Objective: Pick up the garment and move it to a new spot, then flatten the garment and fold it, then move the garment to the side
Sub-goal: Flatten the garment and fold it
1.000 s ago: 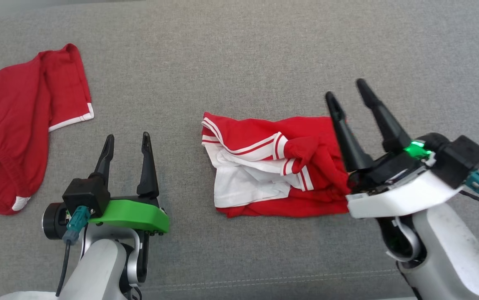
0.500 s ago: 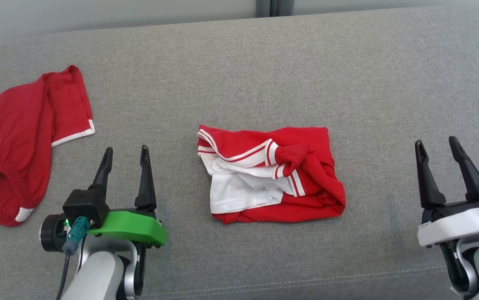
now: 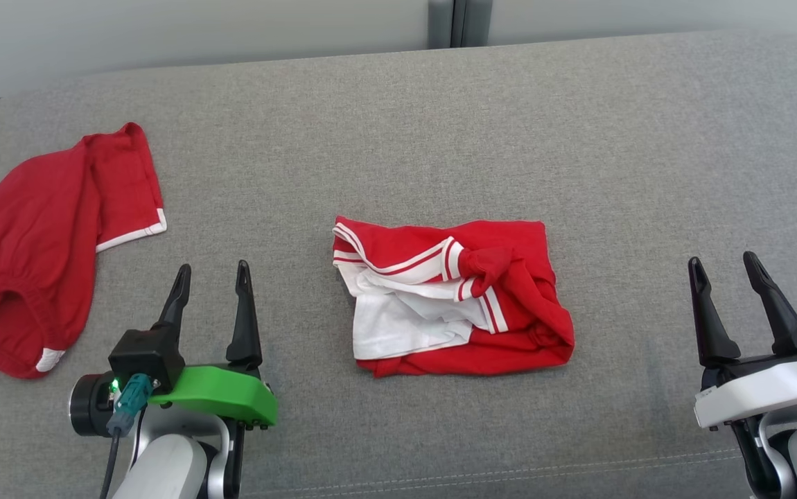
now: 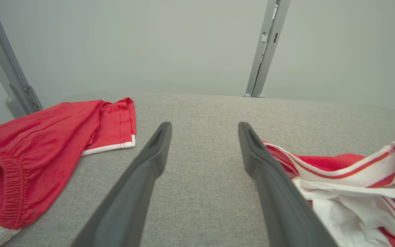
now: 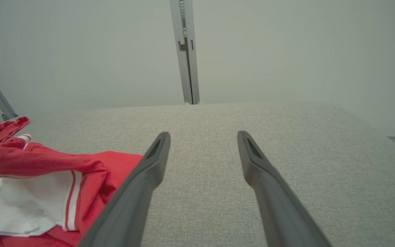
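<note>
1. The left fingers (image 3: 244, 312) stood spread as wide as they go. They held nothing, with bare grey cloth between them, and pointed away across the table (image 3: 398, 138).
2. The right fingers (image 3: 705, 312) were just as wide apart and just as empty, low at the right side of the padded grey top.
3. Between the two arms, touching neither, the red-and-white garment (image 3: 454, 298) lay in the middle of the table. It was a rough folded bundle, with white cloth and striped trim turned up on its left half and a red twist of cloth near its centre.
4. Its long axis ran side to side, crosswise to the way both pairs of fingers pointed. It lay to the right of the left fingers and a little ahead of them, and to the left of the right fingers. The left arm looked the nearer, close to the striped end. The right arm was well apart from the plain red end.
5. To my eye the fold was done, if untidy, and only the shift to the side was left. That would call for an arm to swing inward toward a short end.
6. Farther out, what looked like red shorts (image 3: 45, 242) lay at the table's far left, well apart from the bundle. A shift that way risked crowding them.
</note>
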### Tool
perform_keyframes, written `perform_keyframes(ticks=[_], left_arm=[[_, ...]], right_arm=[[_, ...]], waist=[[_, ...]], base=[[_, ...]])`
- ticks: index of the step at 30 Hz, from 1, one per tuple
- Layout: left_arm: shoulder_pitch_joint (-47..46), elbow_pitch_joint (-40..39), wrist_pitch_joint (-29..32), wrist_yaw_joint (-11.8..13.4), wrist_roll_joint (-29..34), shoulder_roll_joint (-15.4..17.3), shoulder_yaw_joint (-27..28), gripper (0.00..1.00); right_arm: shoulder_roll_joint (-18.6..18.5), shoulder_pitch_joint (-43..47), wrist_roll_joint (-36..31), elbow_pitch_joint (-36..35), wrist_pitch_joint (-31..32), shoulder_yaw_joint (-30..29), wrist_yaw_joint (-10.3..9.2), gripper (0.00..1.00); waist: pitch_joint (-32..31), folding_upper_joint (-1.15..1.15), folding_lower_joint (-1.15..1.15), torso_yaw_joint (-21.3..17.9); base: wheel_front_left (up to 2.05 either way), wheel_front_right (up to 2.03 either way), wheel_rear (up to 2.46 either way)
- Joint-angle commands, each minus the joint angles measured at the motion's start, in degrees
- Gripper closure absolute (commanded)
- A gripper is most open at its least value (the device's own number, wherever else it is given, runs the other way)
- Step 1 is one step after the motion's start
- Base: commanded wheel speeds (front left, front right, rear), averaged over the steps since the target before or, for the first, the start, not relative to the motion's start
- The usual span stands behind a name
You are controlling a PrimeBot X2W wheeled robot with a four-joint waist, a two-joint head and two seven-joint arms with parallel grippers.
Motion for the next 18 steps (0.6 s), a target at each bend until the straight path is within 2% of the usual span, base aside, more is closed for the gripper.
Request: perform_keyframes(ticks=[1,2,3,10,18], left_arm=[[0.5,-0.3,0.1,0.3,0.2,0.4,-0.1,0.00],[0.3,-0.4,0.2,0.3,0.3,0.4,-0.2,0.00],[0.1,-0.5,0.3,0.3,0.3,0.3,-0.4,0.00],[-1.7,-0.9,0.1,-0.1,0.6,-0.2,-0.9,0.00],[-4.2,0.3,-0.7,-1.1,0.6,-1.7,-2.0,0.00]], right_arm=[[-0.2,0.5,0.6,0.0,0.2,-0.2,-0.02,0.00],[-0.5,0.4,0.6,0.1,0.3,-0.2,-0.02,0.56],[-0.7,0.3,0.8,0.2,0.4,0.1,-0.02,1.00],[-2.9,-4.5,2.3,3.1,0.8,4.5,-0.02,1.00],[-6.2,-13.4,5.4,12.4,-0.6,14.8,-0.03,1.00]], waist=[[0.1,0.00,0.00,0.3],[0.3,0.00,0.00,0.6],[0.4,0.00,0.00,0.9],[2.7,0.00,0.00,2.7],[6.3,0.00,0.00,6.3]], base=[[0.00,0.00,0.00],[0.00,0.00,0.00],[0.00,0.00,0.00],[0.00,0.00,0.00],[0.00,0.00,0.00]])
